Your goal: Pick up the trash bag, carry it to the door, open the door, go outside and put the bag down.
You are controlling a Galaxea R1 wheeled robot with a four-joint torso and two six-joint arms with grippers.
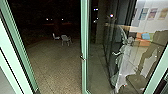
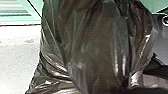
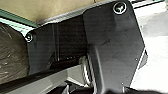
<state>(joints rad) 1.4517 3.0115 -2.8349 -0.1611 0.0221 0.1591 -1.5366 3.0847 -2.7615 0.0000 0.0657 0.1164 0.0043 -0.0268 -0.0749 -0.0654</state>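
Observation:
The green-framed glass door [image 1: 84, 50] stands open in the head view, its edge upright near the middle, with the dark paved yard [image 1: 55, 65] visible through the gap on its left. Large in the left wrist view hangs the dark, shiny trash bag [image 2: 92, 45], its plastic creased and bulging. Part of the same brownish bag [image 3: 12, 52] shows in the right wrist view, beside the robot's dark plate. Whether the fingers of either gripper are open or shut cannot be made out.
A green door frame [image 1: 18, 45] runs down the left of the head view. Two pale chairs stand out in the yard, the nearer one [image 1: 66, 39] to the right. Reflections of a person [image 1: 122, 57] and a room lie on the glass at the right.

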